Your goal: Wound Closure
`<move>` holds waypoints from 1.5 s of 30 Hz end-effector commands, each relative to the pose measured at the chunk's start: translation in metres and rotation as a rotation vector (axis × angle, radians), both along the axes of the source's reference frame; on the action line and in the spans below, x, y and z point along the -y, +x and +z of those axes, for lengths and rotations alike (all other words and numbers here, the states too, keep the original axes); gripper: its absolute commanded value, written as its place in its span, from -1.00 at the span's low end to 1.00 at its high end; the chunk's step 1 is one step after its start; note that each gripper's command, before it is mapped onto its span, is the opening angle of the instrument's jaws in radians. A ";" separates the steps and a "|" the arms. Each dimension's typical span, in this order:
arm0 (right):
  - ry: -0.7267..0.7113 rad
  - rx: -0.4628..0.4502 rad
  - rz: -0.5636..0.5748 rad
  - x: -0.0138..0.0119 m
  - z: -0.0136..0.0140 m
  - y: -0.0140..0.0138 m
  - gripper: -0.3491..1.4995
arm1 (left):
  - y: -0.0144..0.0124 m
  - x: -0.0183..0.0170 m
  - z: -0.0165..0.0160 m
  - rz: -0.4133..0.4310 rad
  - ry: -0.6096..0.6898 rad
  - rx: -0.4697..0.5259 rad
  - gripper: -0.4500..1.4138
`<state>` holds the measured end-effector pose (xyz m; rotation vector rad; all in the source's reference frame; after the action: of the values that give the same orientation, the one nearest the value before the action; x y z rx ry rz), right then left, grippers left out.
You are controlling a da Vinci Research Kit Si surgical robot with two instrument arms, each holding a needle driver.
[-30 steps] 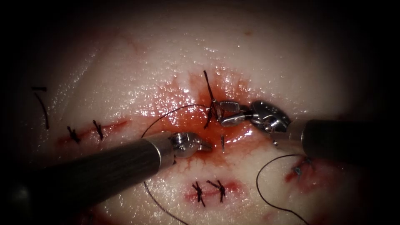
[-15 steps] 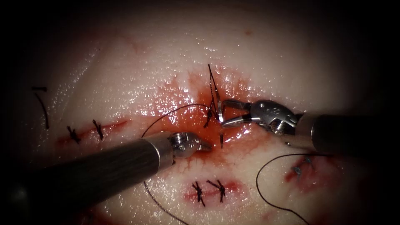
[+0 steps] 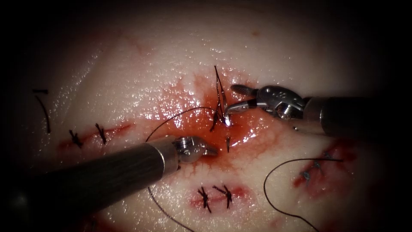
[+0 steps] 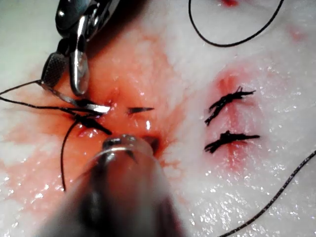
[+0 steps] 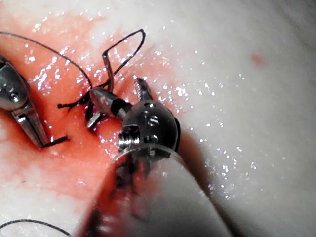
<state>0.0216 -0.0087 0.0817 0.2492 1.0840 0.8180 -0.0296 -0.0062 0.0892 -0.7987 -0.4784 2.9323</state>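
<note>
The right tool [image 3: 235,98] is reaching in over the middle of the cut [image 3: 193,129] with its jaws standing apart and clasping nothing, the lower jaw's tip lying just beside the needle [image 3: 222,101]. The needle is showing as a thin sliver standing up from the wet tissue [image 3: 171,64], its lower end going down into the red fluid [image 3: 184,124] at the cut; whether it is actually seated in the tissue there cannot be told. A short dark point [image 3: 228,144] is lying just below that spot. The left tool [image 3: 210,150] is lying near this point, jaws together and seemingly gripping nothing. Dark thread [image 3: 171,118] is curving away from the needle's foot past the left tool's shaft. Finished stitches [image 3: 214,195] are sitting lower on the tissue, well apart from both tools
</note>
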 end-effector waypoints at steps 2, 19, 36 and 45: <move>0.010 -0.010 -0.019 0.0007 0.0008 0.0019 0.98 | -0.0006 0.0000 0.0007 0.001 0.000 0.001 -0.40; 0.190 -0.019 0.165 -0.0001 0.0011 0.0012 -1.00 | -0.0006 0.0000 0.0007 0.001 0.000 0.001 -0.40; 0.764 -0.274 0.138 0.0026 0.0032 0.0006 -1.00 | -0.0004 -0.0001 0.0005 0.002 0.002 0.003 -0.40; 0.807 -0.306 0.074 0.0067 0.0010 0.0000 -1.00 | -0.0005 -0.0002 0.0005 0.001 0.003 0.003 -0.40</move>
<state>0.0208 -0.0150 0.0824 1.0400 0.9975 1.2929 -0.0295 -0.0059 0.0889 -0.8017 -0.4837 2.9311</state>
